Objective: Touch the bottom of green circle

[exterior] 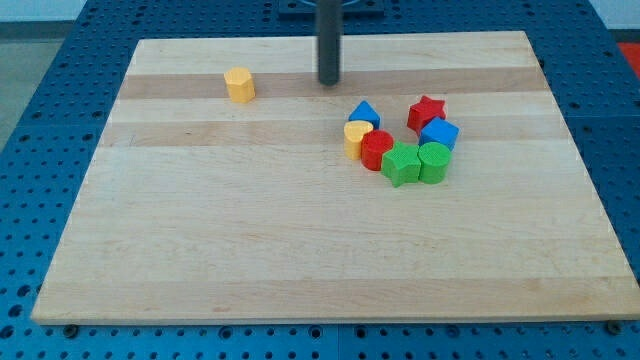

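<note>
Camera view is showing my tip [329, 82] sitting near the view's top of the wooden board [200, 250], well apart from the block cluster and up-left of it; the rod is carrying nothing, a bare dark cylinder with a blunt end, touching no block; judging by the task it is parking clear of the cluster so it can swing round to the lower side.

Green circle [435, 162] is lying at the cluster's lower right, just beside the green star [401, 164] on its left, looking like they are touching; blue cube [439, 133] is sitting just above it; red star [426, 111] further up; red cylinder [377, 150] is pressing against the green star's left, yellow heart [355, 137] just beside that, blue triangle [364, 114] above the heart; yellow hexagon [239, 85] is standing alone toward the view's top left, near the tip's level.

Blocks are looking like moulded plastic with ribbed sides, matte; board is pale grained wood with a darker band across the top, resting on a blue perforated table [40, 120].

Bottom of the green circle is facing open board, so the approach is probably needing a loop round the right side, since the cluster is blocking a straight line down.
</note>
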`<act>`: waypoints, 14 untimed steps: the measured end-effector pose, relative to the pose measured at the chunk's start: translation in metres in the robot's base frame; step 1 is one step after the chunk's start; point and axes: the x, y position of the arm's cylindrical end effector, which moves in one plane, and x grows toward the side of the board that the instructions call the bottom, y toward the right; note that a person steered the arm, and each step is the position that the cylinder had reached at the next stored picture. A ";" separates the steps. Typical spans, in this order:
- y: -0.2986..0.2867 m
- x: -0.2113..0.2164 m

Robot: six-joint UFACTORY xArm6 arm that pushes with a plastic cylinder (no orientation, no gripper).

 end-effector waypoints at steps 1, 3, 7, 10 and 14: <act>-0.053 0.024; -0.054 0.186; 0.155 0.231; 0.155 0.213; 0.155 0.193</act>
